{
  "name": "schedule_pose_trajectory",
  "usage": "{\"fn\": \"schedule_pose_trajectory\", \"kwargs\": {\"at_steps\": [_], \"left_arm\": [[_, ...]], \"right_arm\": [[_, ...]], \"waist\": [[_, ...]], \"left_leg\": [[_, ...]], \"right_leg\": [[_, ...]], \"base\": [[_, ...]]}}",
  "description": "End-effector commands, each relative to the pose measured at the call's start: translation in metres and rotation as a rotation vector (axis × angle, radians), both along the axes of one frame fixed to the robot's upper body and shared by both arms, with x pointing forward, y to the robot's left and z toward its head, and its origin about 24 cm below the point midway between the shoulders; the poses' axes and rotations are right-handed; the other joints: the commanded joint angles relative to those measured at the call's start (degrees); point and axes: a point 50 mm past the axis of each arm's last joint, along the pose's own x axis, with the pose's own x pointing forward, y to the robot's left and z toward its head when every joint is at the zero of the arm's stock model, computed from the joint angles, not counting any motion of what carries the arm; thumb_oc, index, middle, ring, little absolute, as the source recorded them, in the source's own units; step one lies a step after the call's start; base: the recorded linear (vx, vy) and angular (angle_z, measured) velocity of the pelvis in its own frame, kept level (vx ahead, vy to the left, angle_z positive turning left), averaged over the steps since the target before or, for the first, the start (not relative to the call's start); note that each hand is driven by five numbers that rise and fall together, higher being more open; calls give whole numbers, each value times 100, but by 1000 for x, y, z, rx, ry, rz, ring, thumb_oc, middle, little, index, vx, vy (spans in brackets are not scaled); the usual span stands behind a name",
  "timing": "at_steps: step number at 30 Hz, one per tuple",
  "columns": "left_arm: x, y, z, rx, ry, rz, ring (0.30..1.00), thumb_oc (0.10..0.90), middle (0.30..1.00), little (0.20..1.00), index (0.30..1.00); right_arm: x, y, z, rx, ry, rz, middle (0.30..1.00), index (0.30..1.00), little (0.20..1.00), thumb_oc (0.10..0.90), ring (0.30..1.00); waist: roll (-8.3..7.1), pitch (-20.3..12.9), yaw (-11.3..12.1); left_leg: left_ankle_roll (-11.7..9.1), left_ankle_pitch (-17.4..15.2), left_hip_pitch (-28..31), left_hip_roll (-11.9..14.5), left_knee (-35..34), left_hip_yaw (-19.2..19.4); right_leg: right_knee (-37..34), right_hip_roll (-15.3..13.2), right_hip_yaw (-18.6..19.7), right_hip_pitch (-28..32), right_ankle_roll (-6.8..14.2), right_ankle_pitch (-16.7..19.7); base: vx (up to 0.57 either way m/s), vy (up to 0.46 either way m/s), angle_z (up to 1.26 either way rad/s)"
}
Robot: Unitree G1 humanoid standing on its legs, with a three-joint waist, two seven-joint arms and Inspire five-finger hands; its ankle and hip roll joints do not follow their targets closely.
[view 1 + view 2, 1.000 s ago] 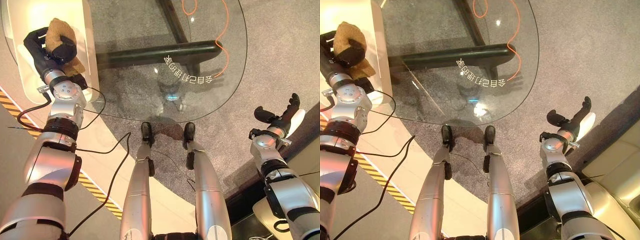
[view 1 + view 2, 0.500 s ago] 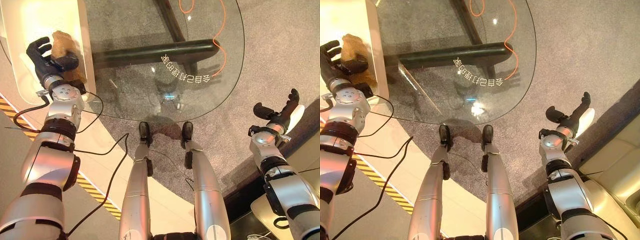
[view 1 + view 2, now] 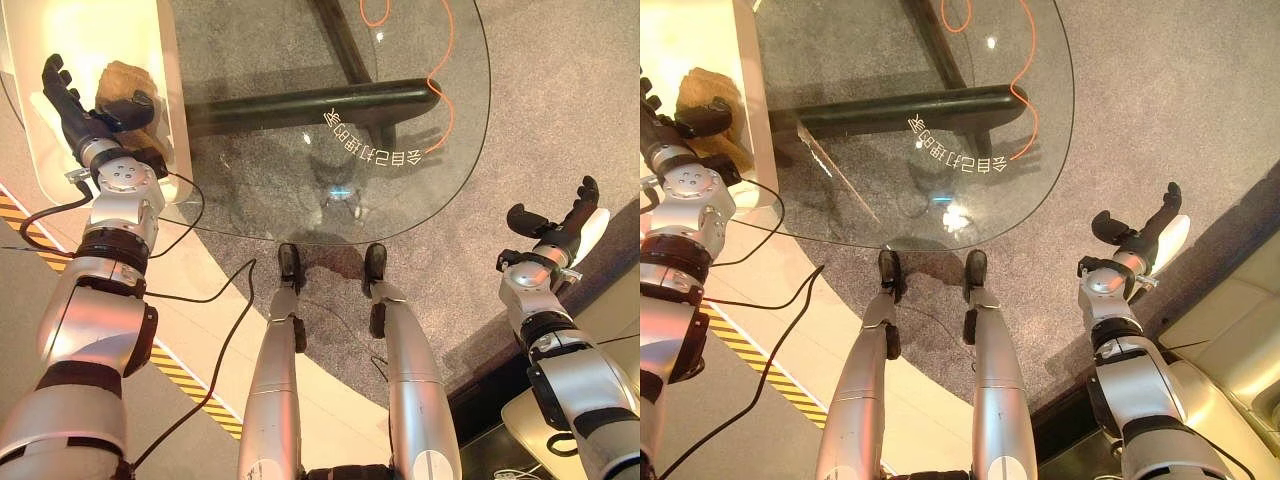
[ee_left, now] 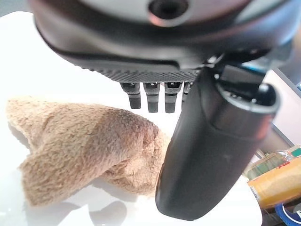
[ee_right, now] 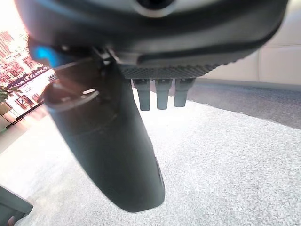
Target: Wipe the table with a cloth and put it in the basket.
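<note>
Our left hand (image 3: 85, 120) hung unclenched above the cloth (image 4: 80, 146) lying loose in the basket (image 3: 45, 175); withdrawing carelessly, we might snag it

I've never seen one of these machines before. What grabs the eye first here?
Probably the fluffy brown cloth lying crumpled in the pale, smooth-walled basket at the robot's far left, with the open left hand right over it, fingers straight. Next, the round glass table in front, with an orange cable snaking within its outline. The right hand hangs open above the grey carpet.
</note>
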Motion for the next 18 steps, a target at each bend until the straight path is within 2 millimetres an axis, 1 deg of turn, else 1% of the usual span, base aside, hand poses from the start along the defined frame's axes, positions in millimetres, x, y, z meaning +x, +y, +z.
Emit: {"fn": "schedule_pose_trajectory", "kwargs": {"at_steps": [1, 6, 10, 14, 17, 18], "left_arm": [[-24, 36, 48, -5, -188, 164, 900, 800, 900, 900, 900], [-28, 38, 48, -21, -236, 204, 900, 800, 900, 900, 900], [-32, 42, 39, -52, -290, 194, 900, 800, 900, 900, 900], [-37, 51, 14, -87, -282, 168, 900, 800, 900, 900, 900], [-42, 58, 1, -101, -271, 153, 900, 800, 900, 900, 900], [-44, 61, -8, -91, -246, 150, 900, 800, 900, 900, 900]], "right_arm": [[-14, -30, 12, -36, -57, -90, 900, 900, 900, 800, 900], [-16, -30, 5, -26, -48, -87, 900, 900, 900, 800, 900], [-20, -28, -7, -20, -13, -85, 900, 900, 900, 800, 900], [-31, -26, -35, 2, 80, -64, 900, 900, 900, 800, 900], [-42, -28, -54, 25, 146, -54, 900, 900, 900, 800, 900], [-49, -28, -66, 39, 181, -50, 900, 900, 900, 800, 900]], "waist": [[-1, -163, 96], [-3, -163, 102], [-3, -163, 119], [-14, -163, 145], [-14, -173, 170], [-8, -288, 179]], "left_leg": [[89, -868, 99, -193, 744, 270], [106, -894, 234, -219, 749, 230], [117, -909, 514, -252, 702, 211], [86, -865, 1047, -282, 481, 209], [56, -795, 1510, -303, 225, 221], [47, -776, 1672, -313, 110, 208]], "right_leg": [[-390, 408, 9, 286, 137, -26], [-364, 443, 36, 402, 130, -58], [-397, 459, 54, 650, 154, -62], [-603, 445, 52, 1203, 196, -43], [-808, 413, 46, 1690, 228, -25], [-901, 405, 56, 1840, 243, -21]], "base": [[0, 0, 0], [-1, -6, 0], [-1, -8, 0], [0, 0, 0], [25, -7, -5], [71, -10, -4]]}}
